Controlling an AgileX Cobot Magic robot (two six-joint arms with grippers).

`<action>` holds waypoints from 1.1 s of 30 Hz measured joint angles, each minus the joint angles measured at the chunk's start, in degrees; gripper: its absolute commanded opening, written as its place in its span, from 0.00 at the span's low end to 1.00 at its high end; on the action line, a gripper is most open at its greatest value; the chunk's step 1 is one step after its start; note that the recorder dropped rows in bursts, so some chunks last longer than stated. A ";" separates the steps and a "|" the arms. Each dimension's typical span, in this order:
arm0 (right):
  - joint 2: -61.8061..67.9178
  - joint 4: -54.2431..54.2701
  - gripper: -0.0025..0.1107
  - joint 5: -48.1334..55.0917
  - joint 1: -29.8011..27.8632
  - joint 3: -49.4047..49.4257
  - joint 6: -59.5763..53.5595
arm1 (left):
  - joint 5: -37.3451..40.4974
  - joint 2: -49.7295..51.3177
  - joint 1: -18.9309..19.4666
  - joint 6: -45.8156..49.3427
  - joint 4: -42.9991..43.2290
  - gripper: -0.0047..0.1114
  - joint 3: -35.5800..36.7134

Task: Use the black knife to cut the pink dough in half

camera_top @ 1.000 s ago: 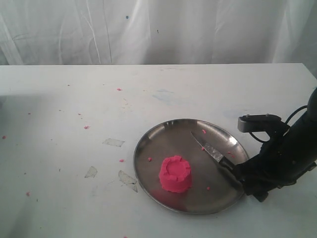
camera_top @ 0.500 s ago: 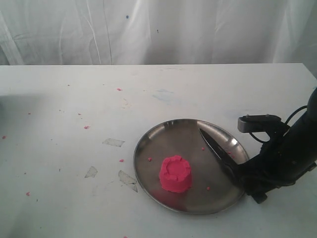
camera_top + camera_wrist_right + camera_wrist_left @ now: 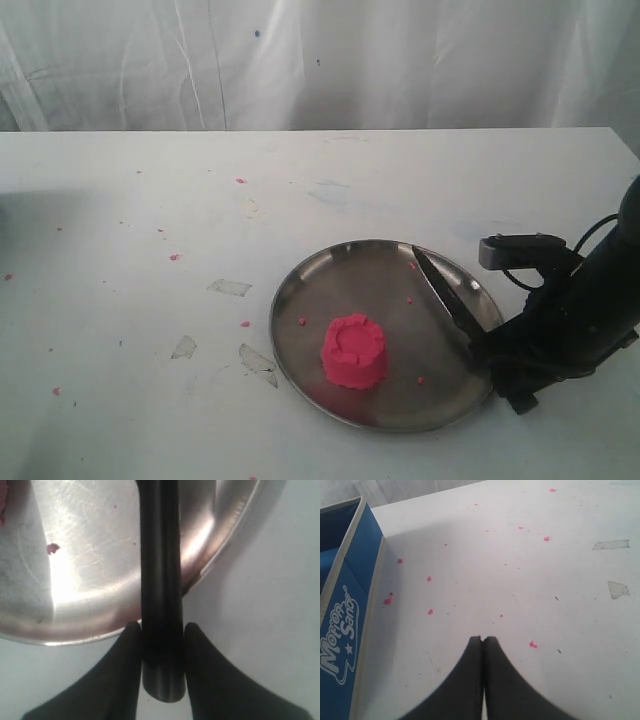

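Between the right fingers [image 3: 125, 672], clamped by both, the handle of the black knife [image 3: 160, 585] (left fingers [image 3: 465, 685] closed, empty).

The white table [image 3: 150, 200] bears a round steel plate [image 3: 340, 275], scattered pink crumbs [image 3: 174, 257] and clear tape scraps [image 3: 230, 287].

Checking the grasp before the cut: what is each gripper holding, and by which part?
The right gripper holds the black knife by its handle, near the butt end. The left gripper is shut and holds nothing.
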 measured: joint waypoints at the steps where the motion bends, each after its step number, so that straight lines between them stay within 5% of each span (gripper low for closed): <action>1: -0.14 0.00 0.02 0.10 0.00 -0.13 0.00 | 0.00 0.00 0.00 0.00 0.00 0.04 0.00; 16: -2.51 -1.49 0.03 0.47 0.00 -0.03 0.00 | 0.00 0.00 0.00 0.00 0.00 0.04 0.00; 24: -0.81 -0.90 0.29 0.91 0.00 0.00 0.00 | 0.00 0.00 0.00 0.00 0.00 0.04 0.00; 33: -1.14 -0.81 0.30 3.00 0.00 -0.92 1.49 | 0.00 0.00 0.00 0.00 0.00 0.04 0.00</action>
